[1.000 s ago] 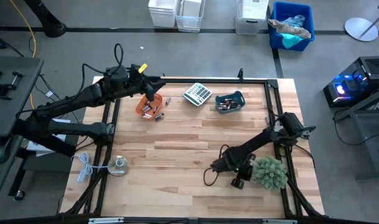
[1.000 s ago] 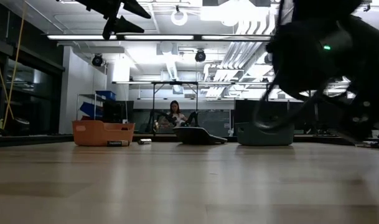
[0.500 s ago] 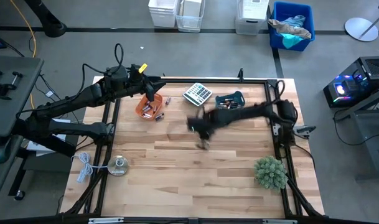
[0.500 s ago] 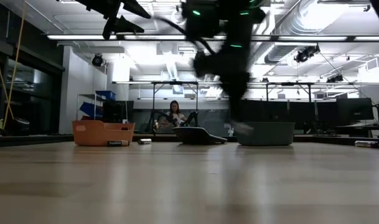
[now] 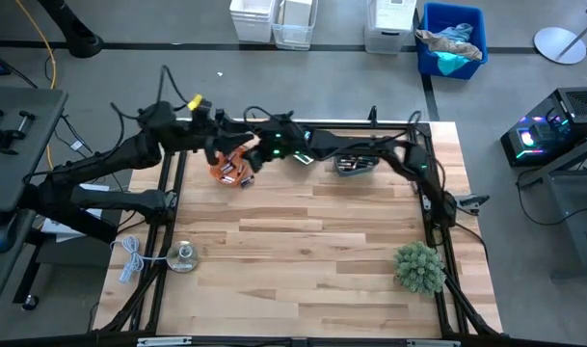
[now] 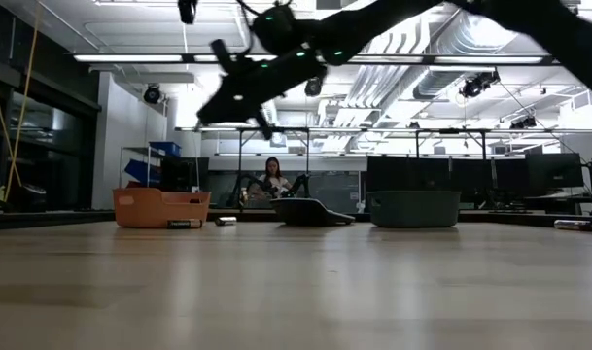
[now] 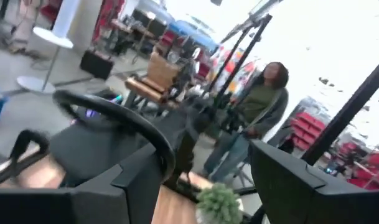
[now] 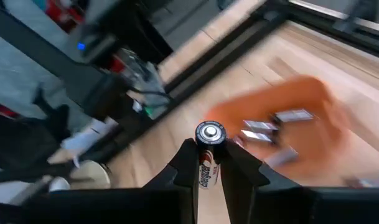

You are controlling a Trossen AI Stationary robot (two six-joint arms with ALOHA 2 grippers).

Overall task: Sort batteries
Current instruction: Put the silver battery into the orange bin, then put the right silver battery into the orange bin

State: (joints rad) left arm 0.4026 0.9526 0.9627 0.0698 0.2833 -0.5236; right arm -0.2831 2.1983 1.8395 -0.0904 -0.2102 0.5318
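Table (image 5: 303, 241) | right gripper (image 8: 208, 163) now above orange bowl (image 5: 227, 164), clenched on battery (image 8: 208, 149) | left gripper (image 5: 216, 152) released

a grey calculator (image 5: 304, 145), a green plant (image 5: 417, 267) and a person (image 7: 254, 118) beyond the table.

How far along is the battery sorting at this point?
Partly done: batteries already lie in the orange bin and the grey bin. In hand: the right gripper is shut on a battery above the orange bin. Left: loose batteries still lie on the table beside that bin. The left gripper is open there.
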